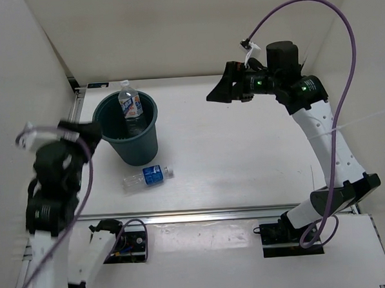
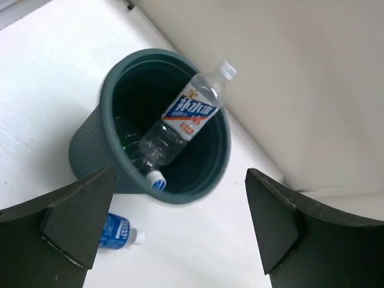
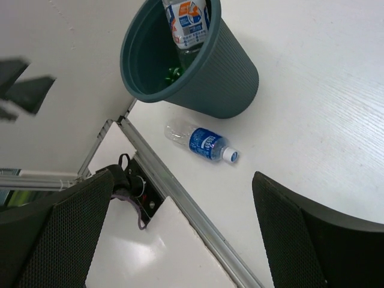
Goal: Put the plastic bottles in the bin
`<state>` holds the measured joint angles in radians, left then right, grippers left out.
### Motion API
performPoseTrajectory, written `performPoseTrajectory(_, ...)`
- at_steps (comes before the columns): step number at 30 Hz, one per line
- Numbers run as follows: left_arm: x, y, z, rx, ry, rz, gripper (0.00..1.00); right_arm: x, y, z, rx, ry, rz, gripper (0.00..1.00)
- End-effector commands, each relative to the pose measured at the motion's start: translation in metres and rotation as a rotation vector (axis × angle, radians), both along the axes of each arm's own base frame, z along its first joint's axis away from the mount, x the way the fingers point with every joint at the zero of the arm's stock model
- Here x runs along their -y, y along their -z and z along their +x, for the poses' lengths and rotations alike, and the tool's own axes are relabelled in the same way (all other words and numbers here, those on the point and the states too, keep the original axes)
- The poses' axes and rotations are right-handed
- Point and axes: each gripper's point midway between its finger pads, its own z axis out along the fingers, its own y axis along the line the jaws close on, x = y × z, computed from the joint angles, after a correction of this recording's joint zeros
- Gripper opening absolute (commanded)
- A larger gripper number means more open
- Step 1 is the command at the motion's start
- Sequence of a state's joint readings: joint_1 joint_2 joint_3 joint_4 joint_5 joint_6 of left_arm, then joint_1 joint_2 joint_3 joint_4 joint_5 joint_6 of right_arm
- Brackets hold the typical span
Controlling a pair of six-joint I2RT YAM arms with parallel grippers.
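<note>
The bottle (image 1: 149, 176) is found on its side on the table (image 1: 245, 154), just before the bin (image 1: 138, 150), its long axis laid left to right with the cap to the right. It is nearer the left gripper (image 2: 178, 227), whose fingers are spread wide. The right gripper (image 1: 219, 91), likewise spread, is held well apart.

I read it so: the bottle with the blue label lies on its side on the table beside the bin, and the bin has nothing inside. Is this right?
Not quite: the bin is not empty. The left wrist view shows the bottle with the white, red and blue label leaning inside it, cap above the rim. The rest holds: the bottle with the blue label lies on its side on the table beside the bin.
</note>
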<state>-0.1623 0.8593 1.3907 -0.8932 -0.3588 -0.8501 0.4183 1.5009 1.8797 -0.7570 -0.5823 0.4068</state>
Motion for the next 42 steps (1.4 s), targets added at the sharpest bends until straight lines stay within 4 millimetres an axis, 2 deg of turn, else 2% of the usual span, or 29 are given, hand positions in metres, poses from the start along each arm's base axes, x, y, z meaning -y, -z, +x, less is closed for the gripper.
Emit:
performPoseTrajectory(1,0.007,0.069,-0.041,-0.075,0.012,-0.121,1.00,0.011,-0.015,-0.005,0.071,0.018,0.012,1.00)
performPoseTrajectory(3,0.022,0.106,-0.058,-0.155,-0.004,-0.323,1.00,0.011,-0.011,-0.005,0.062,0.018,0.008,1.00)
performPoseTrajectory(4,0.027,0.141,-0.063,-0.236,-0.017,-0.368,1.00,0.011,-0.011,-0.005,0.062,0.018,0.008,1.00)
performPoseTrajectory(6,0.038,0.160,-0.068,-0.237,-0.041,-0.535,1.00,0.010,-0.007,-0.005,0.052,0.018,0.004,1.00)
performPoseTrajectory(7,0.048,0.195,-0.072,-0.314,-0.043,-0.596,1.00,0.010,-0.007,-0.005,0.052,0.018,0.004,1.00)
performPoseTrajectory(9,0.060,0.210,-0.064,-0.294,-0.040,-0.733,1.00,0.010,-0.006,-0.007,0.041,0.007,0.005,1.00)
performPoseTrajectory(10,0.068,0.240,-0.065,-0.358,-0.035,-0.764,1.00,0.009,-0.003,-0.005,0.033,0.007,0.001,1.00)
performPoseTrajectory(13,0.073,0.263,-0.057,-0.389,-0.064,-0.828,1.00,0.012,-0.005,-0.007,0.034,0.013,-0.011,1.00)
performPoseTrajectory(16,0.072,0.276,-0.048,-0.414,-0.084,-0.808,1.00,0.017,-0.005,-0.006,0.045,0.023,-0.029,1.00)
performPoseTrajectory(21,0.072,0.274,-0.028,-0.425,-0.103,-0.783,1.00,0.030,-0.007,-0.010,0.063,0.042,-0.056,1.00)
performPoseTrajectory(22,0.072,0.283,-0.027,-0.463,-0.114,-0.768,1.00,0.034,-0.011,-0.011,0.073,0.052,-0.052,1.00)
performPoseTrajectory(24,0.071,0.286,-0.021,-0.472,-0.127,-0.760,1.00,0.037,-0.006,-0.009,0.062,0.062,-0.057,1.00)
performPoseTrajectory(28,0.071,0.308,-0.022,-0.550,-0.156,-0.736,1.00,0.041,-0.008,-0.011,0.069,0.073,-0.055,1.00)
performPoseTrajectory(30,0.073,0.326,-0.029,-0.612,-0.170,-0.732,1.00,0.044,-0.004,-0.008,0.058,0.083,-0.059,1.00)
performPoseTrajectory(32,0.080,0.331,-0.032,-0.645,-0.153,-0.762,1.00,0.048,-0.003,-0.008,0.057,0.094,-0.060,1.00)
performPoseTrajectory(33,0.081,0.336,-0.035,-0.657,-0.149,-0.767,0.88,0.048,-0.003,-0.008,0.057,0.094,-0.060,1.00)
performPoseTrajectory(35,0.084,0.348,-0.046,-0.701,-0.158,-0.794,0.72,0.051,-0.003,-0.006,0.056,0.103,-0.060,1.00)
performPoseTrajectory(37,0.090,0.362,-0.065,-0.743,-0.151,-0.838,0.59,0.051,-0.003,-0.006,0.056,0.103,-0.060,1.00)
performPoseTrajectory(38,0.090,0.364,-0.068,-0.736,-0.166,-0.879,0.59,0.051,-0.003,-0.006,0.056,0.103,-0.060,1.00)
performPoseTrajectory(39,0.093,0.354,-0.067,-0.682,-0.131,-0.915,0.56,0.050,-0.001,-0.004,0.048,0.103,-0.063,1.00)
performPoseTrajectory(40,0.093,0.355,-0.070,-0.660,-0.128,-0.930,0.53,0.050,0.003,-0.003,0.039,0.103,-0.066,1.00)
performPoseTrajectory(41,0.095,0.337,-0.066,-0.586,-0.090,-0.967,0.47,0.049,0.006,-0.001,0.029,0.102,-0.070,1.00)
performPoseTrajectory(42,0.095,0.327,-0.063,-0.540,-0.071,-0.985,0.44,0.049,0.006,0.000,0.029,0.102,-0.070,1.00)
